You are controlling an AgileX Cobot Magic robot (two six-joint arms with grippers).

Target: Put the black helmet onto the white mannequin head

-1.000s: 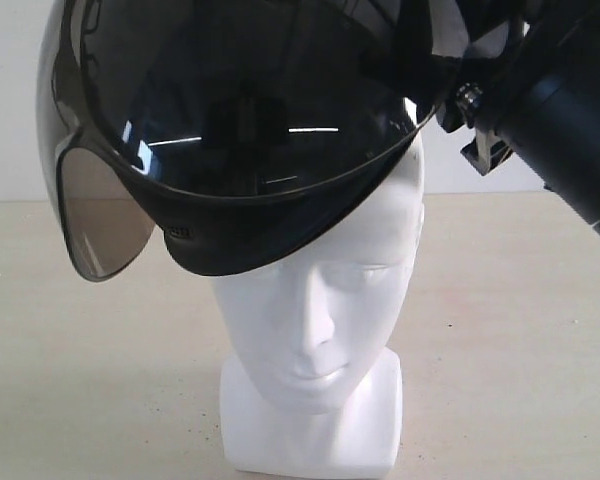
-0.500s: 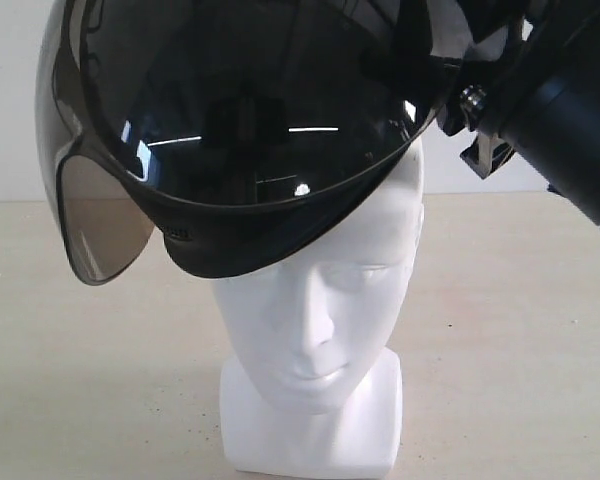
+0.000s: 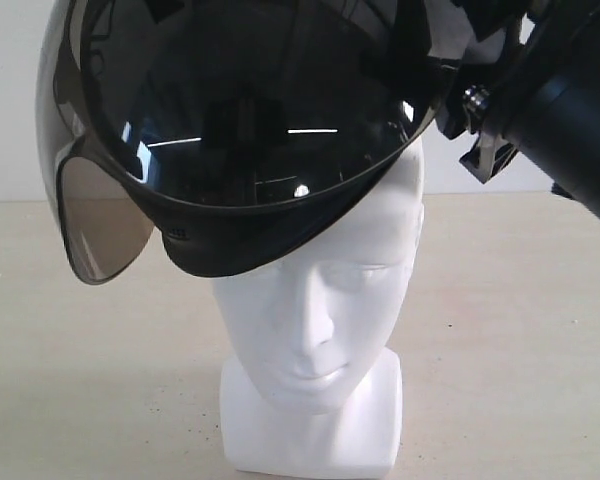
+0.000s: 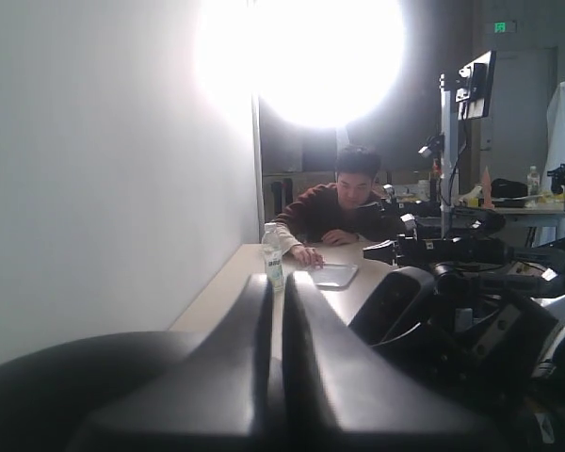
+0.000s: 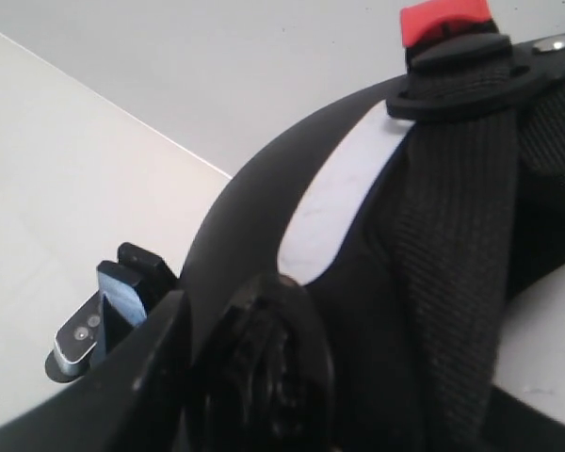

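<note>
My right claw clamps the black helmet by its rim, a sound hold: shell stiff, slick, probably top-heavy over white mannequin head.

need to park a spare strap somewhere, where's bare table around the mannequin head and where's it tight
Bare table left of the white mannequin head, under the visor, and right of it, below the robot arm. Crowded on top: the black helmet overhangs the crown.

On my screen the black helmet has a glossy, smoky translucent plastic visor that throws reflections. The white mannequin head looks smooth and matt. The table is matt. The strap is coarse woven webbing, and the red clip at upper right looks like smooth plastic.
</note>
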